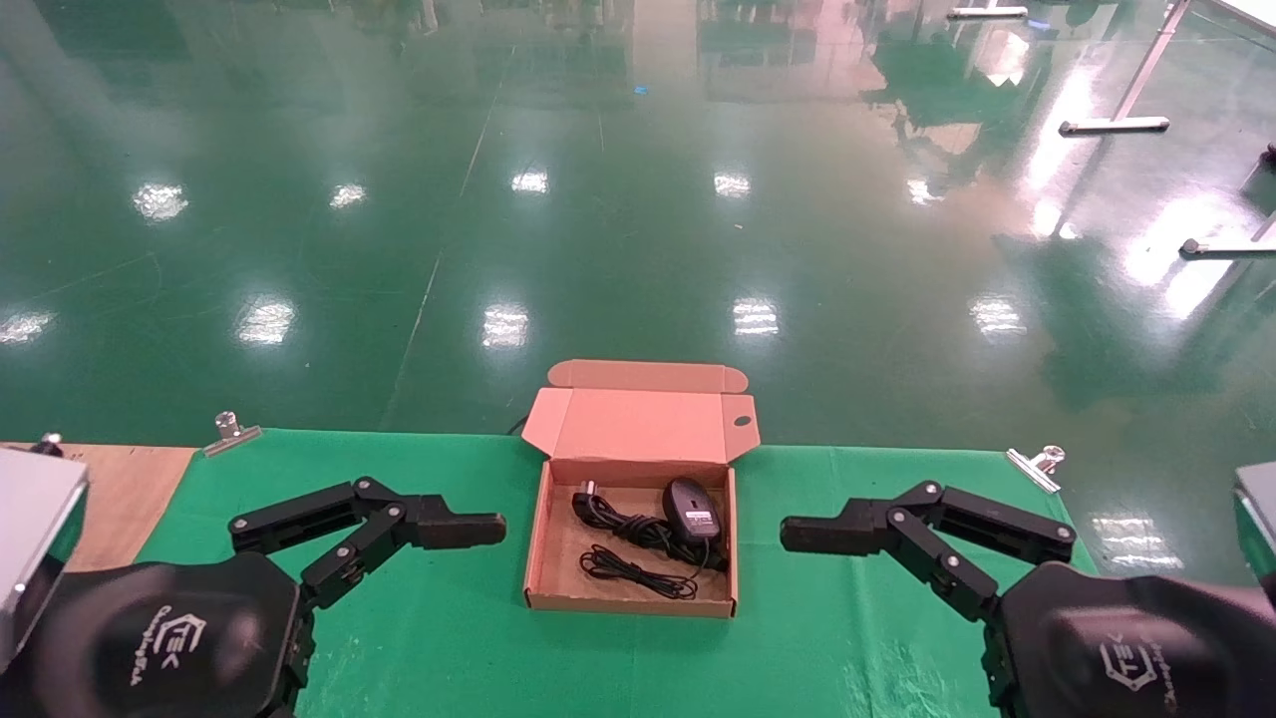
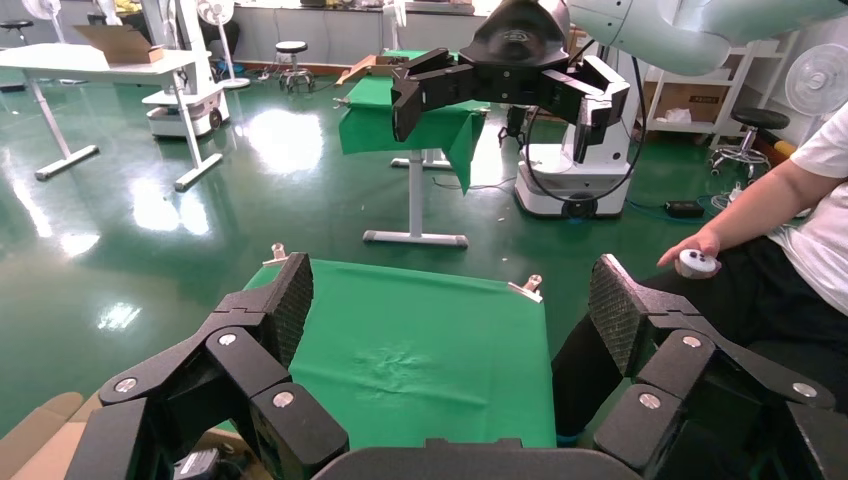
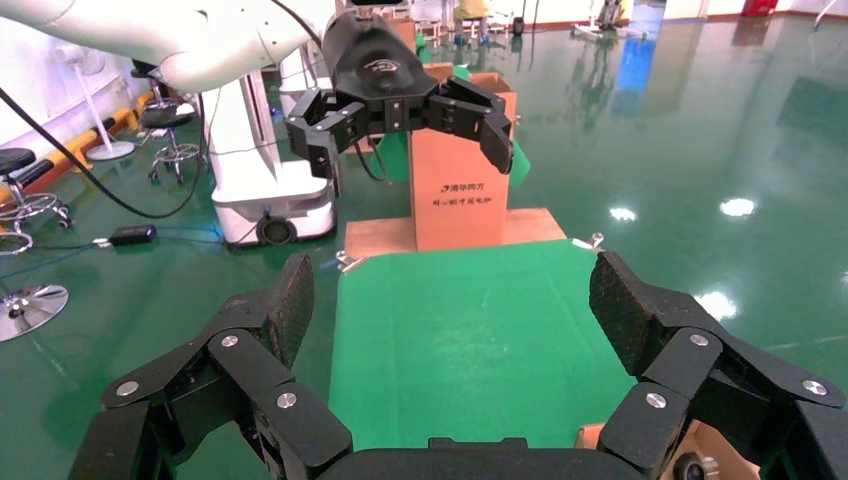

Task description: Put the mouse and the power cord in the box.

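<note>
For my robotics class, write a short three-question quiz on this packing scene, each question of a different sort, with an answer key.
1. True or false: the mouse lies on the green cloth outside the box.
2. Multiple choice: the box lid is A) shut flat, B) open and standing at the far side, C) torn off.
3. Fill in: the left gripper and the right gripper are both ____, one on each side of the box.

Key: 1 false, it lies in the box beside the power cord; 2 B; 3 open.
</note>
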Available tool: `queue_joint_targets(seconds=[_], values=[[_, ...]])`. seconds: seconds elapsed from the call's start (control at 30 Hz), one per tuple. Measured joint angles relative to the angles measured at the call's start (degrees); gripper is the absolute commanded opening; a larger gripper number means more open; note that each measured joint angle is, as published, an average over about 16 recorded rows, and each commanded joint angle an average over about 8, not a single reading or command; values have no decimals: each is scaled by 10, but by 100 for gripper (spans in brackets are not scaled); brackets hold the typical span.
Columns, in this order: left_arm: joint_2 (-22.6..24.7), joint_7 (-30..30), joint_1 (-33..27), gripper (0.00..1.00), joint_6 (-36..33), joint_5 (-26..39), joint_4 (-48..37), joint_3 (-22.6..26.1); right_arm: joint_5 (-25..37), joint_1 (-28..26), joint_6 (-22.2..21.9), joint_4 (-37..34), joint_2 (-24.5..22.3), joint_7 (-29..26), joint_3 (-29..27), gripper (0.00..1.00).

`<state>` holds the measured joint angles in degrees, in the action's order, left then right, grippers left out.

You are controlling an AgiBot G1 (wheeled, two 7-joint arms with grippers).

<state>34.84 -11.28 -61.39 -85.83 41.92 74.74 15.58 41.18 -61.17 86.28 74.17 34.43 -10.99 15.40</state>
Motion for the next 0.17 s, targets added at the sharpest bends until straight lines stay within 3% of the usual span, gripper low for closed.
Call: queue_joint_targets(seconds=[0.17], values=[[-2, -7, 2, 100, -1, 1, 11, -4, -8, 5, 7, 7, -7, -5, -7, 100]])
